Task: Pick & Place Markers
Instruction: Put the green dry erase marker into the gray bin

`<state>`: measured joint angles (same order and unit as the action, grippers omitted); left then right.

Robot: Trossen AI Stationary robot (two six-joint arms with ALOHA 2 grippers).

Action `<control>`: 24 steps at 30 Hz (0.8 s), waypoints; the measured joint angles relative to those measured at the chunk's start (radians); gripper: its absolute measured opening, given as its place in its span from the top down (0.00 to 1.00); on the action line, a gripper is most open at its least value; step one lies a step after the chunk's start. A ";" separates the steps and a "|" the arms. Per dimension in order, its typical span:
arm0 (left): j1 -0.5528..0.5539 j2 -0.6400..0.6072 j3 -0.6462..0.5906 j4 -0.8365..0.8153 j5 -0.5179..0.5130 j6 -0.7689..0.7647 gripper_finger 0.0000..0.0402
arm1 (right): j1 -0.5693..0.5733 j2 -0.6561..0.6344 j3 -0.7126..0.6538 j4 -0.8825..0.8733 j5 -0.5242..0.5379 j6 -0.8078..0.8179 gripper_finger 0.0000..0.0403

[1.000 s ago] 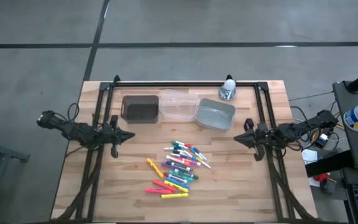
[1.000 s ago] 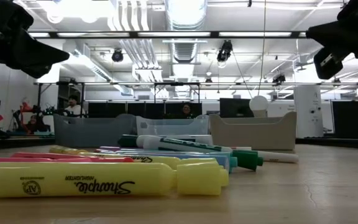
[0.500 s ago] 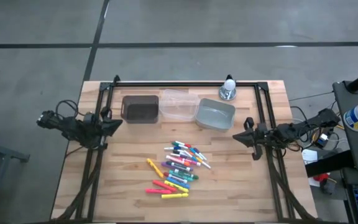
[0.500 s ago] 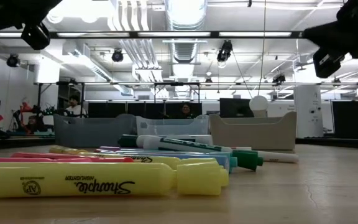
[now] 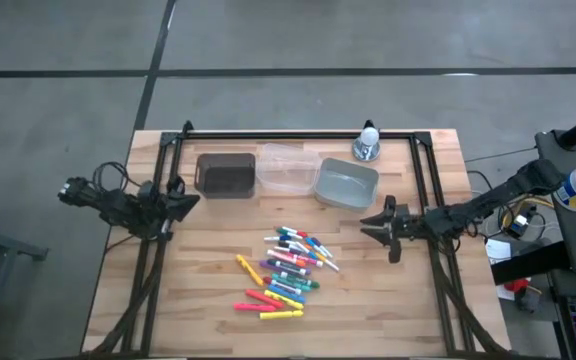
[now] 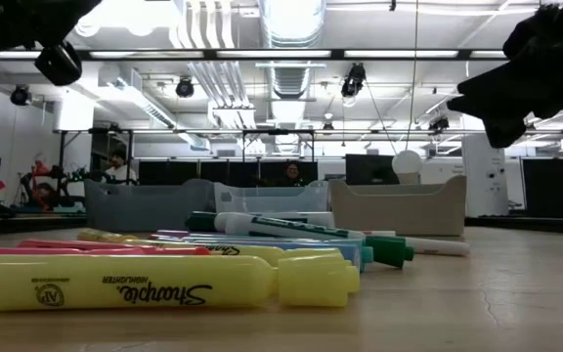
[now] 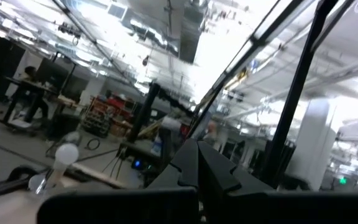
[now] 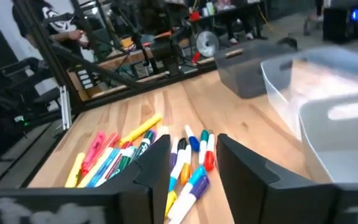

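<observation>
The markers lie in a loose heap on the wooden table's middle; some are white-bodied with coloured caps, others neon yellow, pink or orange. In the low view a yellow marker lies nearest. My right gripper hovers open, right of the heap and above the table. Its wrist view looks between the two fingers down at the markers. My left gripper hangs shut above the table's left part, tipped upward, with the fingers closed on nothing.
Three bins stand in a row behind the markers: a dark one, a clear one and a grey one. A small bulb-like object stands at the far edge. A black frame borders the table's far side and both ends.
My right gripper has moved toward the table's left edge, nearer the markers, and has opened. My left gripper has drawn back toward the left and far edges and tipped upward, staying shut. The markers have not moved.
</observation>
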<state>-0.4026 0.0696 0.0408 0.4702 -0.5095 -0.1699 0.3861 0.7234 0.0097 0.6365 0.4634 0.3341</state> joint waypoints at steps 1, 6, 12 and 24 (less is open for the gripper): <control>0.000 0.007 -0.002 0.000 0.000 0.000 1.00 | 0.000 0.042 0.000 0.053 0.000 -0.024 0.68; 0.000 0.031 -0.003 0.009 0.000 -0.008 1.00 | 0.000 0.215 0.050 0.224 0.000 -0.166 0.68; 0.000 0.047 -0.016 0.000 -0.003 0.039 1.00 | 0.000 0.417 0.183 0.204 0.000 -0.225 0.71; 0.000 0.063 -0.022 -0.046 0.166 -0.053 0.77 | 0.008 0.857 0.658 -0.102 -0.099 -0.198 0.68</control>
<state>-0.4026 0.1324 0.0193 0.4243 -0.3433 -0.2234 0.3937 1.5806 0.6681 0.5343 0.3649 0.1356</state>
